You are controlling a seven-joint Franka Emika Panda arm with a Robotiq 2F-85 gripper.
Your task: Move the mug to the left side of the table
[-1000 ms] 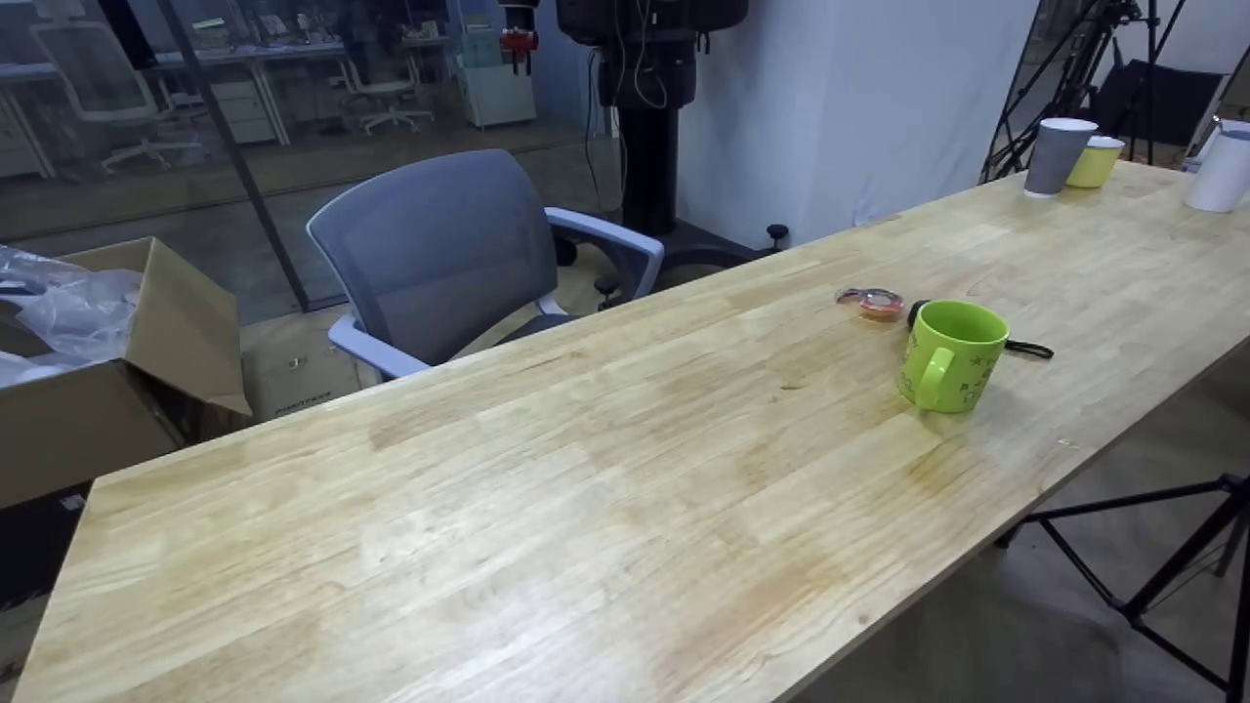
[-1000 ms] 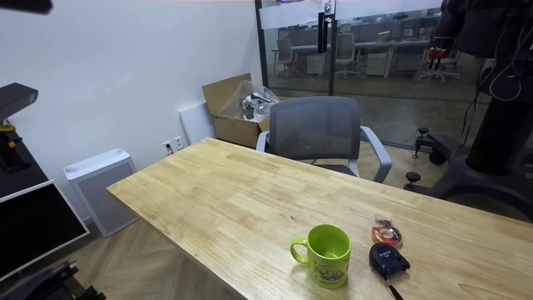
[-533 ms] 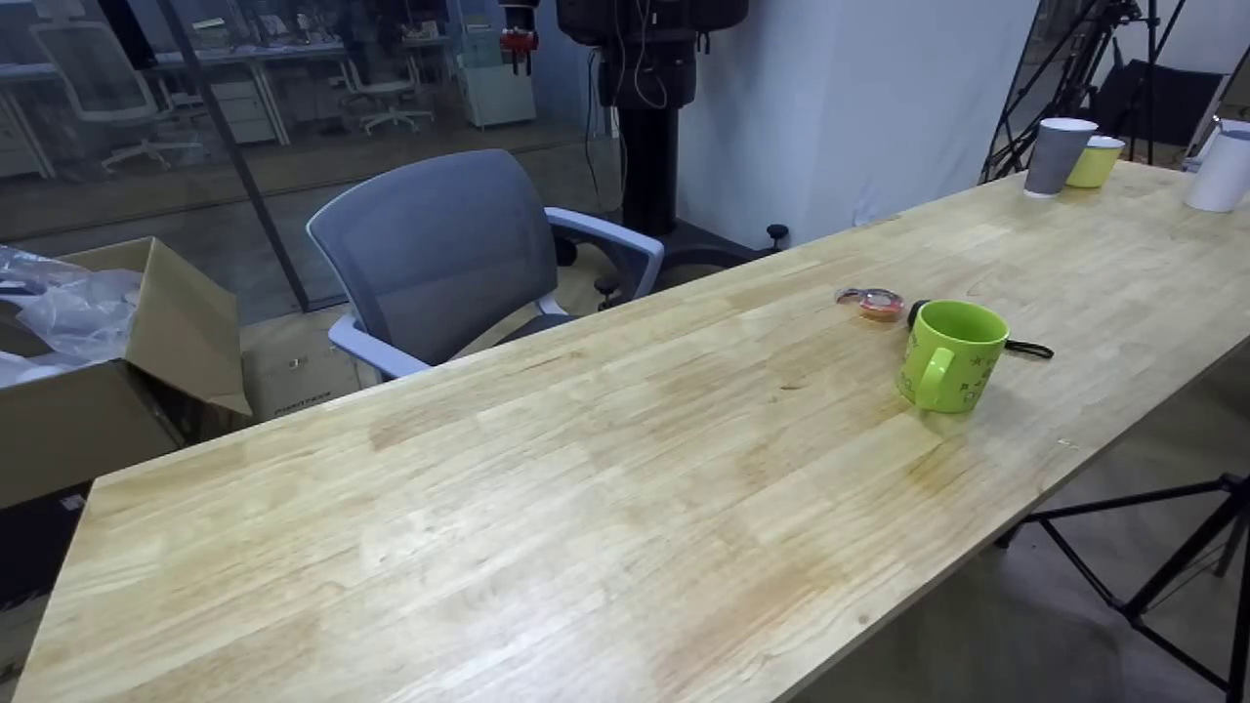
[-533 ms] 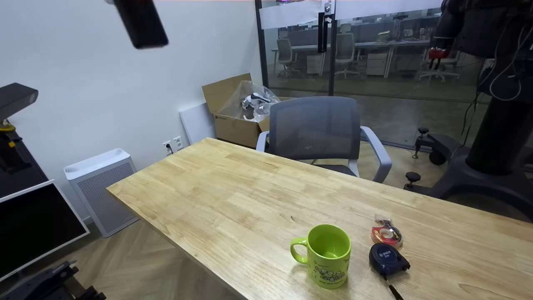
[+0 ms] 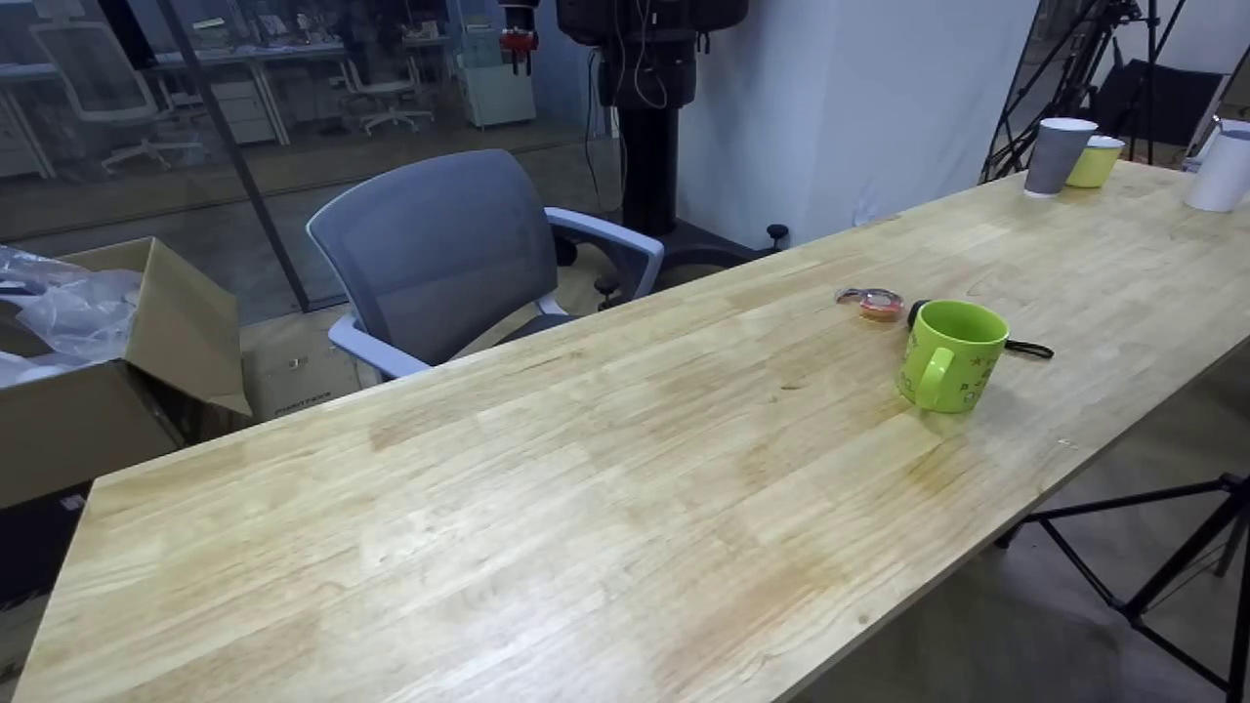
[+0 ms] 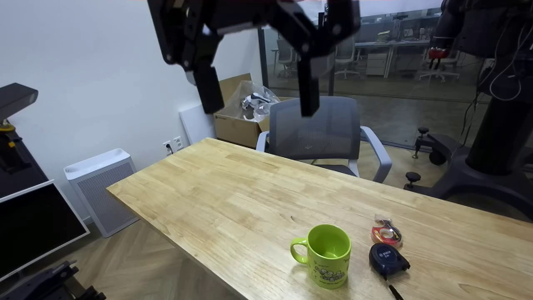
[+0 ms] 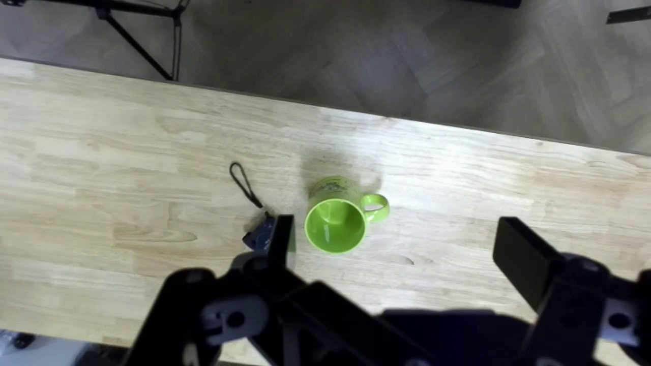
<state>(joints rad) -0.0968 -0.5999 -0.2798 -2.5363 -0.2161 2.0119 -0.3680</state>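
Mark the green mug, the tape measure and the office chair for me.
Green mug [image 6: 328, 265], in an exterior view: on its printed outer wall.
Tape measure [image 6: 387, 259], in an exterior view: on its dark blue case.
Office chair [image 5: 444, 256], in an exterior view: on its grey backrest.

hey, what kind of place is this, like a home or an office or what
Most likely an office, maybe one used as a lab: there are desks beyond a glass wall, a mesh chair by the table, and a robot claw above it.
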